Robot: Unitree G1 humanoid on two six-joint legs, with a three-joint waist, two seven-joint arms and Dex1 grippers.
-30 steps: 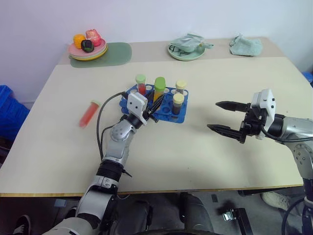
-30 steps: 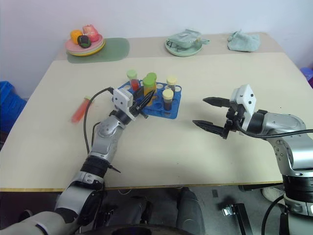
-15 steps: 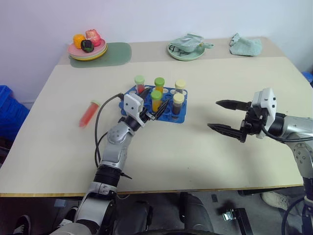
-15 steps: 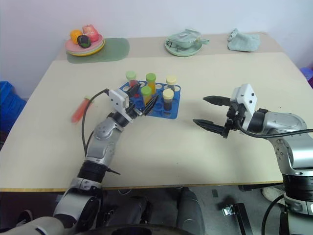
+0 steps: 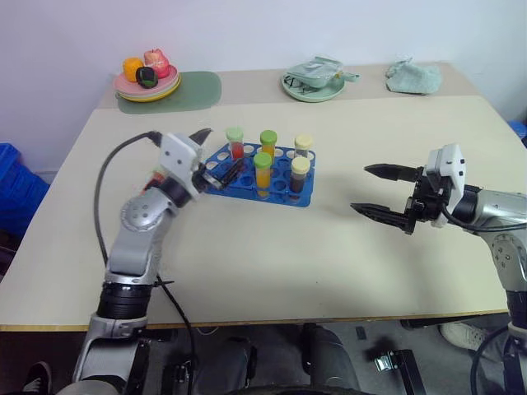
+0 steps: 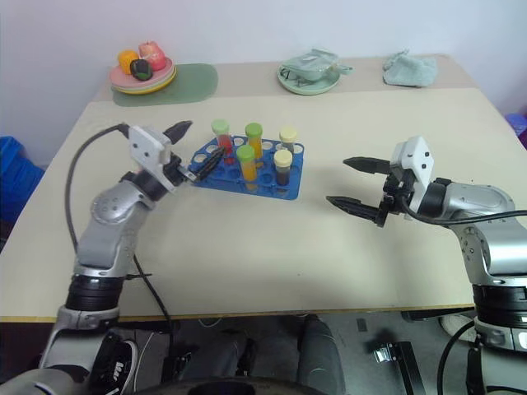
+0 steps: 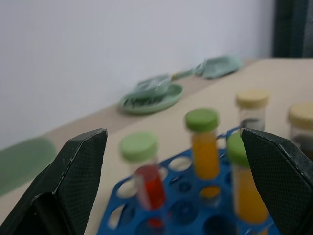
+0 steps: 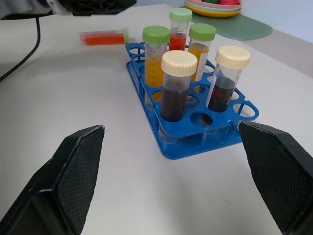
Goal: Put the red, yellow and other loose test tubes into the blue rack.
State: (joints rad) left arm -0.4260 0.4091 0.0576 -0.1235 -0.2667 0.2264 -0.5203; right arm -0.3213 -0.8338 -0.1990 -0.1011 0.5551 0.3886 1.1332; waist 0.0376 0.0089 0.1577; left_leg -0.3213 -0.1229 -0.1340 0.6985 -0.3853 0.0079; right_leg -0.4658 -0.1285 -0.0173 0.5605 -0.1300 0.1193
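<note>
The blue rack stands mid-table with several capped tubes upright in it: a red one, two orange-yellow ones with green caps, and two dark ones with cream caps. One loose red tube lies flat on the table to the rack's left, beside my left arm. My left gripper hovers open and empty at the rack's left end, above the table. On the right, clear of the rack, my right gripper is held open and empty, pointing toward it.
At the table's back left, a plate of toy fruit sits on a green mat. A green plate holding a cloth and a folded cloth lie along the back. A blue crate stands off the table's left side.
My left gripper opened and left the green-capped orange-yellow tube standing in the rack, then drew back to the left and rose. The right arm has kept still.
</note>
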